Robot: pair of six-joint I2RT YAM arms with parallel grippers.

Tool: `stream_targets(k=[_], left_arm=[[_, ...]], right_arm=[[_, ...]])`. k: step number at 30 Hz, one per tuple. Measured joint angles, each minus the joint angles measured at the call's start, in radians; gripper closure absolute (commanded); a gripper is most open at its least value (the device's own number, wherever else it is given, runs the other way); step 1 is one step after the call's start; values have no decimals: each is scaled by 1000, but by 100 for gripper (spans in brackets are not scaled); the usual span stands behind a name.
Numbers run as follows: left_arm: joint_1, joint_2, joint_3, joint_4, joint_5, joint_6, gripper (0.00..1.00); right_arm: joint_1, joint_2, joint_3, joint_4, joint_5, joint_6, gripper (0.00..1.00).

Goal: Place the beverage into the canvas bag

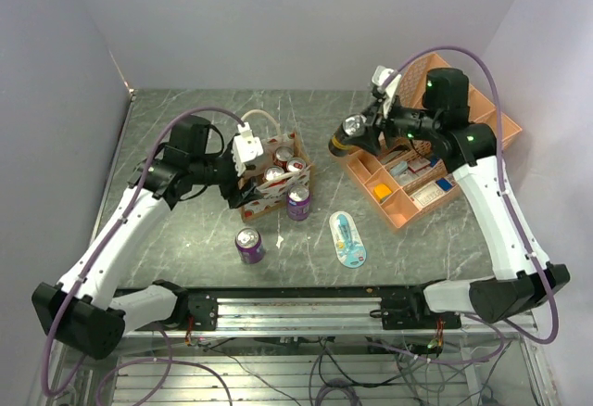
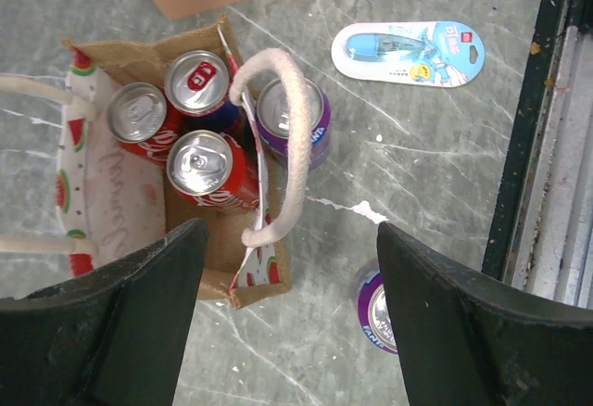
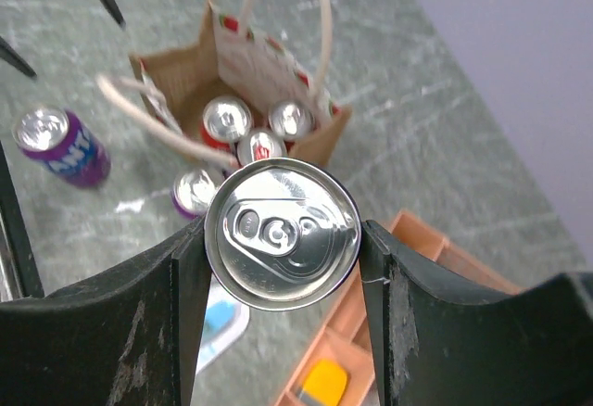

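Crowding is the main risk. The canvas bag [image 2: 120, 209] stands left of centre on the table [image 1: 185, 239], three red cola cans [image 2: 199, 167] fill much of its mouth, and a white handle [image 2: 278, 146] droops over its front rim. The right tool [image 3: 283, 260], clamped on a silver-topped beverage can [image 3: 283, 230], holds it aloft by the orange organizer [image 1: 500, 117], right of the bag. Lowered off-centre, it could hit a lid or snag the handle and tip the bag. The left tool [image 2: 292, 239] hangs wide open above the bag.
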Motion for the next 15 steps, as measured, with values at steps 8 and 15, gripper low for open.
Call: stream_targets(k=[8, 15], left_arm=[[-2, 101, -6, 3, 86, 7, 43], [-14, 148, -6, -15, 163, 76, 75]], right_arm=[[200, 135, 93, 126, 27, 79, 100], [265, 286, 129, 187, 39, 125, 100]])
